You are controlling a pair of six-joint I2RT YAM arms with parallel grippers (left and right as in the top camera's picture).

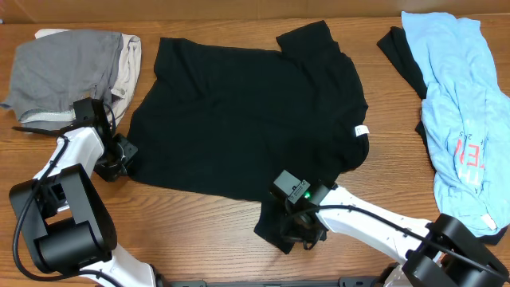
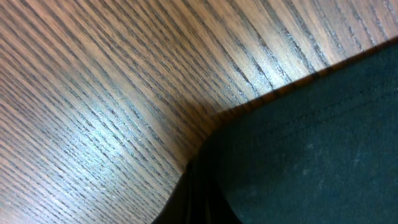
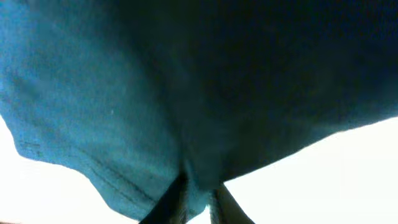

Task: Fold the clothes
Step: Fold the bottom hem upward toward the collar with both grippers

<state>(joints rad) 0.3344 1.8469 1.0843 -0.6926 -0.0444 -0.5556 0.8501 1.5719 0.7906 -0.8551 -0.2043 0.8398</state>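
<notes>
A black t-shirt point(image 1: 247, 119) lies spread flat in the middle of the wooden table. My left gripper point(image 1: 121, 158) is at its lower left corner and is shut on the shirt's hem; the left wrist view shows the dark cloth's edge lying flat beside bare wood. My right gripper point(image 1: 299, 231) is at the shirt's lower right sleeve, closing on the cloth. In the right wrist view the cloth point(image 3: 186, 81) hangs over the lens, between the two fingers point(image 3: 198, 199).
A grey and beige garment pile point(image 1: 72, 68) lies at the back left. A light blue shirt point(image 1: 466, 112) over a black garment point(image 1: 402, 56) lies at the right edge. Bare wood point(image 1: 199, 239) shows along the front.
</notes>
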